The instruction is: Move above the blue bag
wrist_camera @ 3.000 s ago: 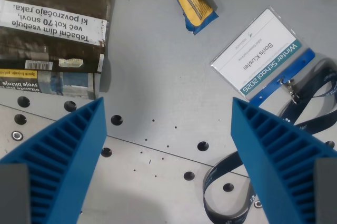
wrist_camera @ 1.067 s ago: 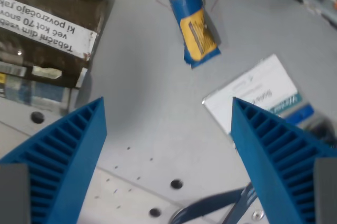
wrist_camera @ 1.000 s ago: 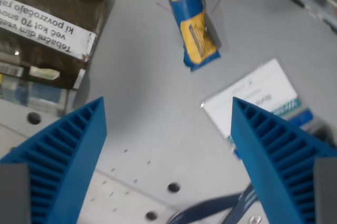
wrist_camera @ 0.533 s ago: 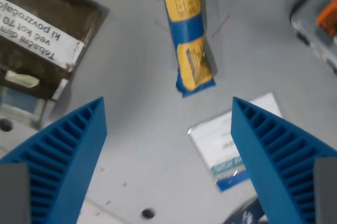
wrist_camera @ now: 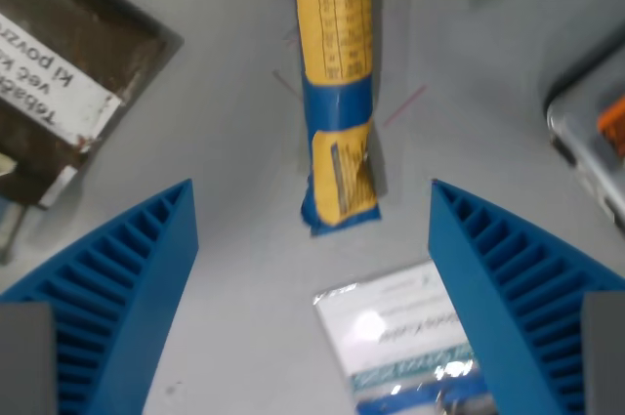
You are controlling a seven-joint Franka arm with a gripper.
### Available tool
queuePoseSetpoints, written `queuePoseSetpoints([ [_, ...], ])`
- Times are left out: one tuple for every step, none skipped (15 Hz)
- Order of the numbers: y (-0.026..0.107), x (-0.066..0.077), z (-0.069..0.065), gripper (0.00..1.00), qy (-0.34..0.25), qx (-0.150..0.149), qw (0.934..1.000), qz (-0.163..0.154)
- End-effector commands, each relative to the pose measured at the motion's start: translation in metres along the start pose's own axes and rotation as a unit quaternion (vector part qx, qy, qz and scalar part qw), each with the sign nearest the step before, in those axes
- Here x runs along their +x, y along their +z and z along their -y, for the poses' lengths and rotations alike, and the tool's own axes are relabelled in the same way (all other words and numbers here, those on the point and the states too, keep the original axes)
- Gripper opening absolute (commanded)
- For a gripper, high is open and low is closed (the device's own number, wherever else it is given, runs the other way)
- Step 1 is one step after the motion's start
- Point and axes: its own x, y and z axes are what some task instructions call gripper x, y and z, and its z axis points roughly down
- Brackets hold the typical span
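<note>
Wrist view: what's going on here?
A Franka arm is positioning over the blue bag, a long blue and yellow packet lying flat on the grey table. The gripper is open and holds nothing; the bag's near end sits between the two fingers in the picture. A dark pouch lies at the wrist view's left, a name badge sits below the bag, and part of a tray shows at the right edge. Nothing is being touched.
</note>
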Motion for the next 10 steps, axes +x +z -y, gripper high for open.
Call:
queuePoseSetpoints([
  [0.012,0.001,-0.002,1.00,-0.087,-0.033,0.9954,-0.022],
  [0.017,0.002,-0.003,1.00,-0.090,-0.032,0.9952,-0.022],
  [0.022,0.003,-0.004,1.00,-0.092,-0.032,0.9950,-0.022],
  [0.026,0.004,-0.005,1.00,-0.090,-0.030,0.9953,-0.021],
  [0.030,0.004,-0.006,1.00,-0.091,-0.029,0.9952,-0.020],
  [0.033,0.005,-0.007,1.00,-0.089,-0.027,0.9954,-0.020],
  [0.036,0.005,-0.008,1.00,-0.088,-0.026,0.9956,-0.020],
  [0.038,0.005,-0.009,1.00,-0.087,-0.024,0.9957,-0.020],
  [0.040,0.005,-0.009,1.00,-0.083,-0.023,0.9960,-0.019],
  [0.042,0.006,-0.010,1.00,-0.081,-0.023,0.9963,-0.019],
])
